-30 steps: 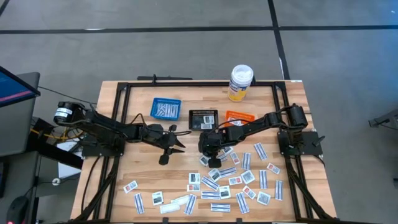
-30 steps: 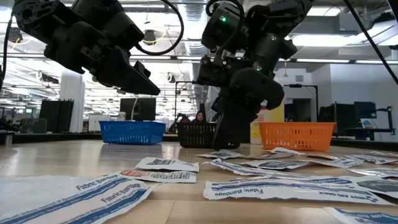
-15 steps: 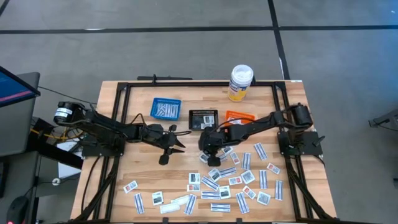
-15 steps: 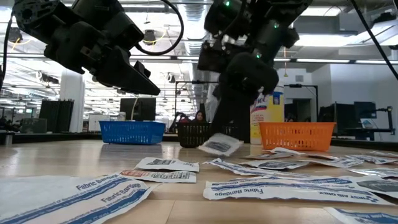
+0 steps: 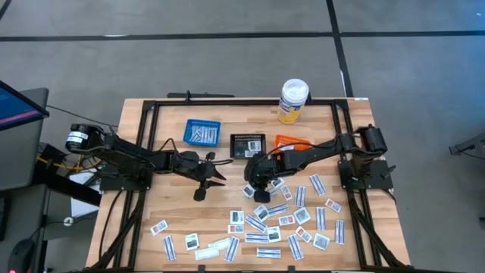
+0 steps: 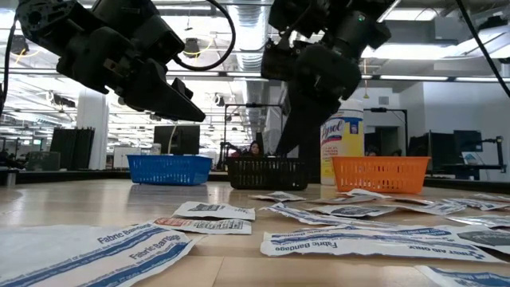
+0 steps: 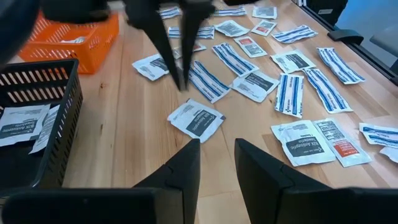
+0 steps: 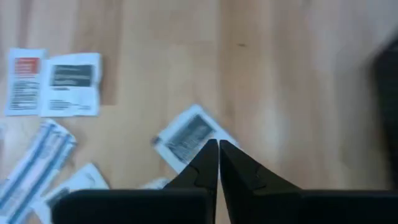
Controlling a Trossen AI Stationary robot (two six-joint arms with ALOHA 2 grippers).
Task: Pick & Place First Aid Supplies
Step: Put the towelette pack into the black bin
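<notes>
Grey floor w/ dark seams surrounds wooden table [image 5: 163,212], black frame around its edges. Left arm waits at table's left-centre, left gripper [image 5: 204,179] hovering w/ fingers apart, nothing between them. Right arm reaches in from right side; right gripper [image 5: 260,189] hangs near table centre, fingers pressed together, gripping nothing. Along far side: white bottle [image 5: 292,101] w/ yellow label, then blue basket [image 5: 202,133], black basket [image 5: 248,144] & orange basket [image 5: 292,142], all holding packets. First aid supplies [image 5: 288,220] lie scattered flat over near-right half. One square packet [image 8: 186,137] lies on wood just under right gripper's tips, not held.
</notes>
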